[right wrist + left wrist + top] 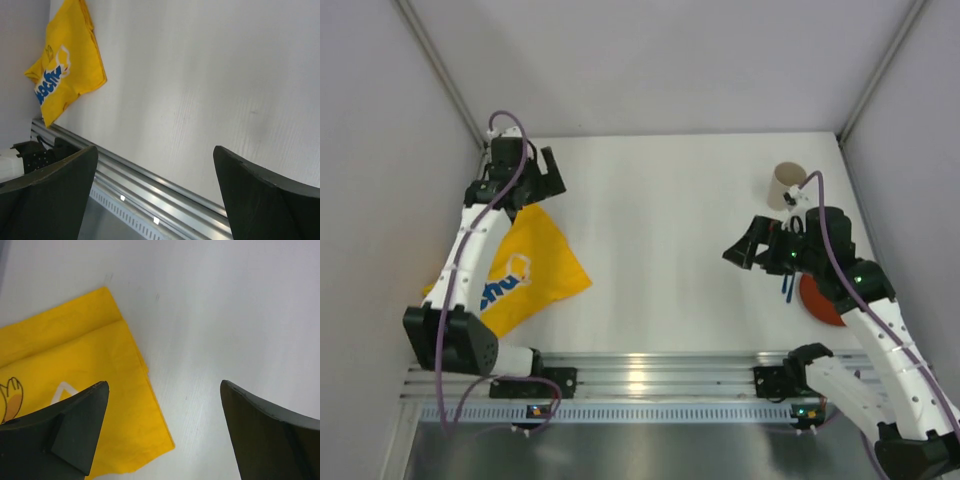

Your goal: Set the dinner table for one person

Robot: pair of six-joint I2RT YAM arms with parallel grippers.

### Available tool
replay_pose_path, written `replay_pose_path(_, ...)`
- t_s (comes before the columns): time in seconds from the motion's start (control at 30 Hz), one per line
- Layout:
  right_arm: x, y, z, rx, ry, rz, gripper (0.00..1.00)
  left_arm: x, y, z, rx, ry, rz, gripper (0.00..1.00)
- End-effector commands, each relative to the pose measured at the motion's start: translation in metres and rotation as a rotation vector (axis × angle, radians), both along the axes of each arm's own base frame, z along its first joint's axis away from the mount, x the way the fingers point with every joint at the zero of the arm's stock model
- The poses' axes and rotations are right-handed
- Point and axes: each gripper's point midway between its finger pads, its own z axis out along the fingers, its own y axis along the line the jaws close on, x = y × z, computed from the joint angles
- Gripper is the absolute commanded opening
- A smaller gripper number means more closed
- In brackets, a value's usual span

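Note:
The white dinner table (660, 220) fills the top view. A yellow Pikachu-print cloth mat (525, 270) lies folded at its left side. My left gripper (554, 175) is open and empty above the mat's far corner. In the left wrist view the mat (75, 380) lies under the left finger (80, 430), and the gripper (165, 432) spans its corner and bare table. My right gripper (742, 245) is open and empty over the table's right half. In the right wrist view the gripper (155, 195) hangs over bare table short of the near edge, with the mat (65, 65) far off.
A tan paper cup (787, 185) stands at the back right. A red plate (817, 300) lies at the right, mostly hidden under my right arm, with a blue utensil (787, 288) beside it. A metal rail (650, 375) runs along the near edge. Grey walls close in both sides.

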Motion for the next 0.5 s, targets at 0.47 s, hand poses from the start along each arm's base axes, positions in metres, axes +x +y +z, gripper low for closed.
replay_pose_path(0.47,0.023,0.066,-0.024,0.184,0.169,0.148,1.0,-0.106,0.034,0.055,-0.026,-0.064,0.236,0.84)
